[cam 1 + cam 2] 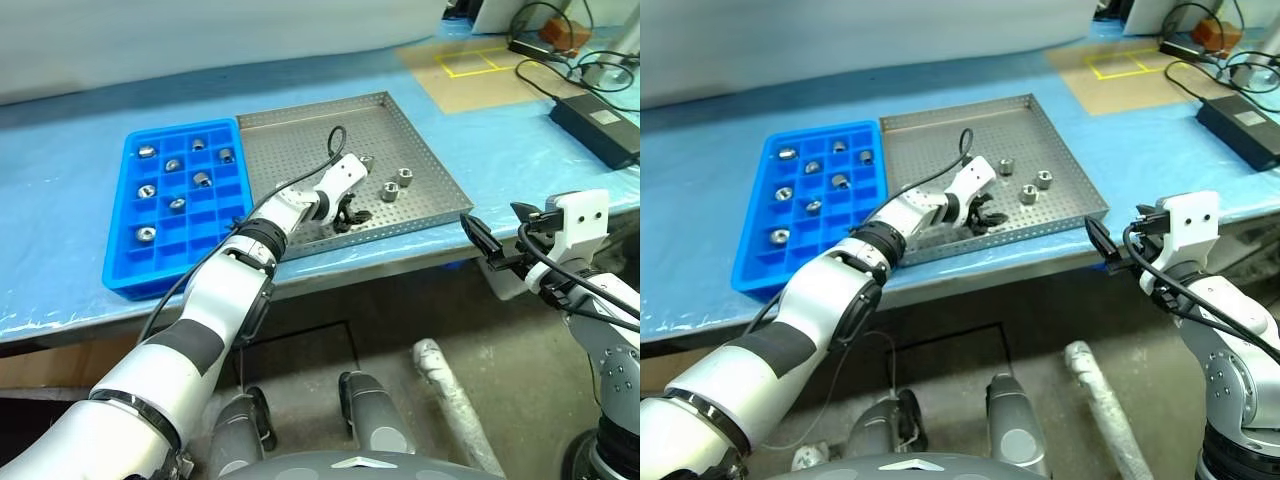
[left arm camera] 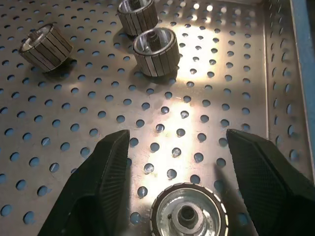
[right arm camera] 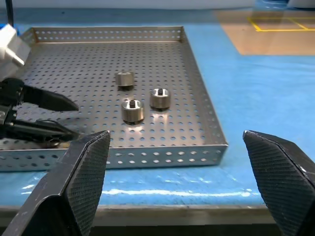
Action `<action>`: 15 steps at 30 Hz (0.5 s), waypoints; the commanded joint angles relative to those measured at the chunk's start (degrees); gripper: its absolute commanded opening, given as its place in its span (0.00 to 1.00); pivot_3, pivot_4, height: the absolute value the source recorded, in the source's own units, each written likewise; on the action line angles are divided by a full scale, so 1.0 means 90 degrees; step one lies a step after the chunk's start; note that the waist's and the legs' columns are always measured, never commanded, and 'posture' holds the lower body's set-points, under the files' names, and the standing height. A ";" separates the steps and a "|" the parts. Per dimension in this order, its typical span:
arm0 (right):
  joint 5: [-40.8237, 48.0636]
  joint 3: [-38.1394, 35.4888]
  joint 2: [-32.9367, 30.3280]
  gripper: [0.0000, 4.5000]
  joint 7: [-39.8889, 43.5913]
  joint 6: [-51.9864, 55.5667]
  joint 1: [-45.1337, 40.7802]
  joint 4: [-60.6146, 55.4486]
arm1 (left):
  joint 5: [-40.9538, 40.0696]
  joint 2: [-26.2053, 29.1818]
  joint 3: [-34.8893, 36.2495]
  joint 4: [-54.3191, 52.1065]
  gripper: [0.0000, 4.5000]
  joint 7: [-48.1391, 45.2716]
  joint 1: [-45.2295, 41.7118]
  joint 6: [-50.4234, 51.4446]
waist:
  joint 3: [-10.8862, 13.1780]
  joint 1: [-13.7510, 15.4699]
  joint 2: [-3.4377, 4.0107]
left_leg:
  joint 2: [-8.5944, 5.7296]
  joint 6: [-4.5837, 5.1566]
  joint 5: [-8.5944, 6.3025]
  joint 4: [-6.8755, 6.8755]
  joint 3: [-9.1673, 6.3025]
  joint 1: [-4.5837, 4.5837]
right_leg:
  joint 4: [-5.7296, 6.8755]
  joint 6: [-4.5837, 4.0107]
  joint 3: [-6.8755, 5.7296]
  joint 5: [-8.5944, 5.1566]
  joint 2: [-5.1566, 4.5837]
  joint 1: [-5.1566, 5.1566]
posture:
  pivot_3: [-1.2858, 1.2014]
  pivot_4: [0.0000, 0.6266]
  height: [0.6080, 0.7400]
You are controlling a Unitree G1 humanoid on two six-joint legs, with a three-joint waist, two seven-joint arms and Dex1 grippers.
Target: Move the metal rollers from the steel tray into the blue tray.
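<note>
The left pincer [image 1: 350, 214], fingers spread, straddles a metal roller [image 2: 188, 214] near the steel tray's [image 1: 400, 130] near rim; the right pincer [image 1: 497, 240] hangs wide open, empty.

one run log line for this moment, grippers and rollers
left gripper: open, straddling a roller in steel tray | right gripper: open, off the table edge | loose rollers: three more | blue tray: eight rollers
</note>
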 commanded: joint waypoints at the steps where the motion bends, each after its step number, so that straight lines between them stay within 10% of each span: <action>1: 0.0077 -0.0176 -0.0083 1.00 -0.0045 -0.0148 -0.0048 -0.0189 | 0.0208 0.0093 -0.0097 -0.0067 0.73 0.0057 0.0069 0.0086 | 0.0000 -0.0125 0.0000 | -0.0001 0.0002 -0.0001 0.0001 -0.0005 -0.0008 | -0.0006 0.0002 -0.0007 0.0002 0.0000 -0.0001 | 0.22 0.24 1.00; 15: -0.0168 0.0828 -0.0165 1.00 0.0302 -0.0702 -0.0955 0.1012 | -0.0554 0.0741 0.0671 -0.0758 0.39 -0.0685 0.0253 0.0853 | -0.0008 -0.0291 0.0014 | -0.0010 0.0034 -0.0021 0.0024 -0.0026 -0.0003 | -0.0058 0.0026 -0.0030 0.0019 -0.0014 0.0061 | 0.29 0.24 1.00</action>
